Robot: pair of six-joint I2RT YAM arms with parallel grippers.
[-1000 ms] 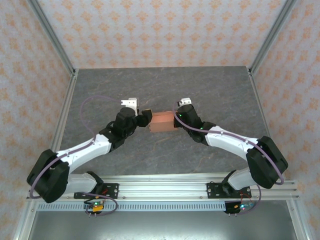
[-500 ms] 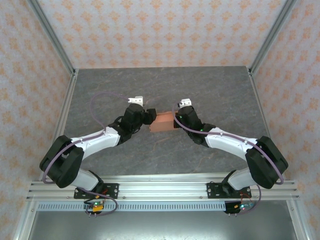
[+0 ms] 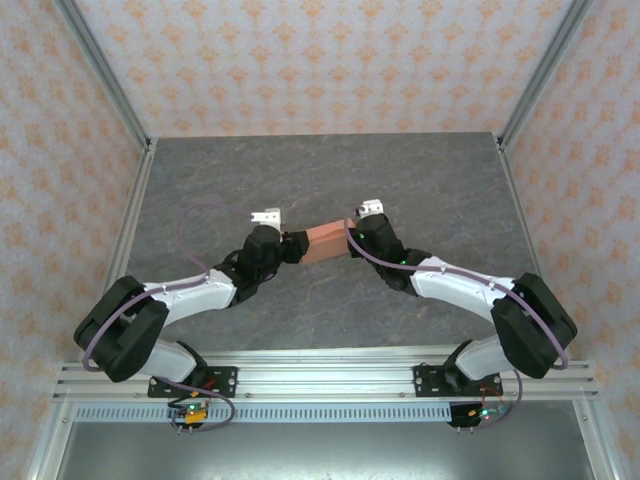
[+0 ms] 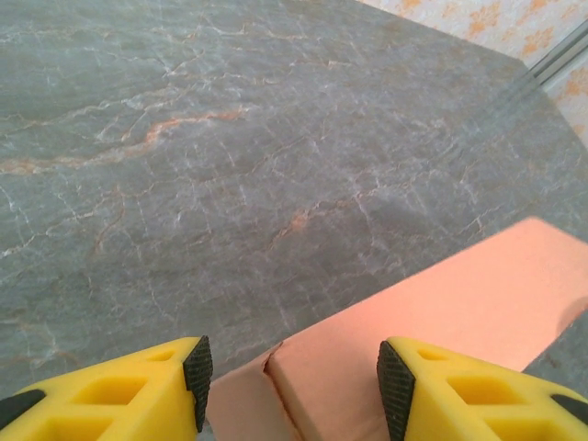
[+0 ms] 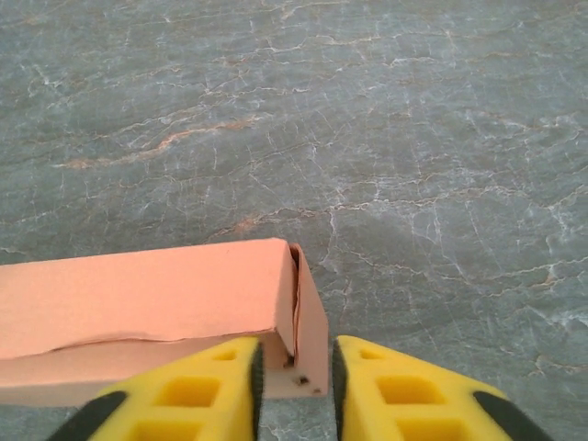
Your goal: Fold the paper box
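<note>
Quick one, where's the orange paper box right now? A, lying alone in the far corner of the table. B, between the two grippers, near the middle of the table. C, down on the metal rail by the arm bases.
B: the top view shows the paper box between the left gripper and the right gripper, around mid-table.

Two robot arms, the left arm (image 3: pixel 185 295) and the right arm (image 3: pixel 455 282), each have smooth white link shells between bulky black joint housings. A thin lilac cable (image 3: pixel 190 212) runs along each arm. A small white block (image 3: pixel 265 215) caps each wrist. Below each black base bracket (image 3: pixel 205 380) sits a small circuit board (image 3: pixel 188 412) with a green light. The left gripper (image 4: pixel 289 381) and right gripper (image 5: pixel 294 386) have chunky yellow fingers (image 4: pixel 101 400) with hollow pockets and black ribbed pads (image 4: pixel 198 367).
</note>
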